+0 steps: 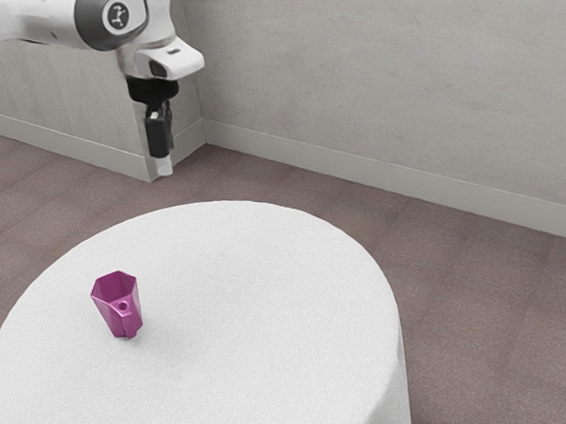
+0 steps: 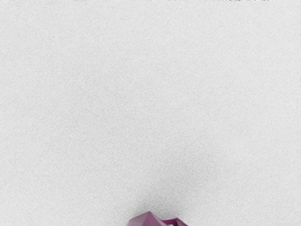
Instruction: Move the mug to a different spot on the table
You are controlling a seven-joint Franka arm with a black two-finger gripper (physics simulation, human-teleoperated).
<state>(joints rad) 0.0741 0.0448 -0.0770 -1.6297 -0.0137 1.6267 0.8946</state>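
A magenta faceted mug (image 1: 119, 303) stands upright on the round white table (image 1: 260, 296), toward the exterior view's left, its small handle facing the front. My black gripper (image 1: 160, 149) hangs high above the table's far edge, well above and behind the mug, pointing down with nothing in it. In the wrist view the top of the mug (image 2: 157, 220) peeks in at the picture's edge, with bare white tabletop (image 2: 150, 103) spread beyond it.
The white tabletop stretches wide to the exterior view's right of the mug and behind it. Past the table lie a brown floor (image 1: 488, 280) and a grey wall (image 1: 394, 85) with a pale baseboard.
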